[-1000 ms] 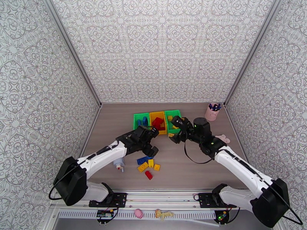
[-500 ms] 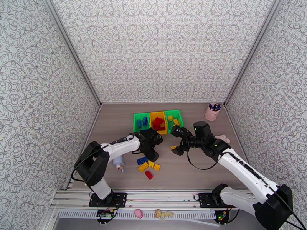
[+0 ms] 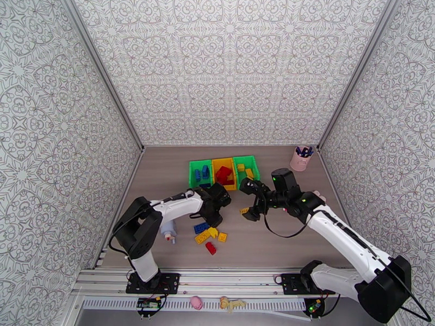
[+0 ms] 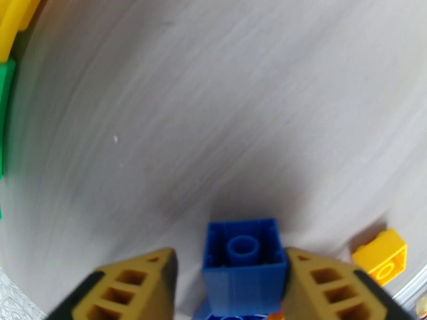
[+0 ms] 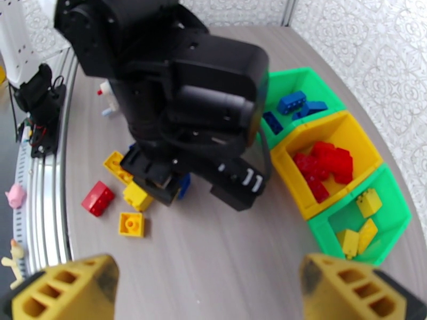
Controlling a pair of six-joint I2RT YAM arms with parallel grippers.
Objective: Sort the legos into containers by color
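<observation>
Three joined bins stand at the back: a green bin (image 3: 191, 175) (image 5: 288, 76) with blue legos, a yellow bin (image 3: 223, 160) (image 5: 299, 140) with red ones, and a green bin (image 3: 255, 172) (image 5: 347, 214) with yellow ones. Loose legos lie nearer: blue (image 3: 202, 227), yellow (image 3: 202, 237), red (image 3: 210, 248) (image 5: 97, 198). My left gripper (image 3: 213, 215) (image 4: 232, 286) is open around a blue brick (image 4: 243, 262). Its right finger is at the brick and its left finger a gap away. My right gripper (image 3: 251, 199) (image 5: 208, 294) hangs wide open above bare table.
A white-blue bottle (image 3: 168, 230) lies left of the lego pile. At the back right stands a pink pen cup (image 3: 300, 157). A pink toy figure (image 3: 321, 195) peeks out beside the right arm. In the right wrist view, the left arm's black wrist (image 5: 187, 102) looms over the pile.
The left gripper stayed just above the loose pile. The right gripper drew back from the right green bin over bare table.
</observation>
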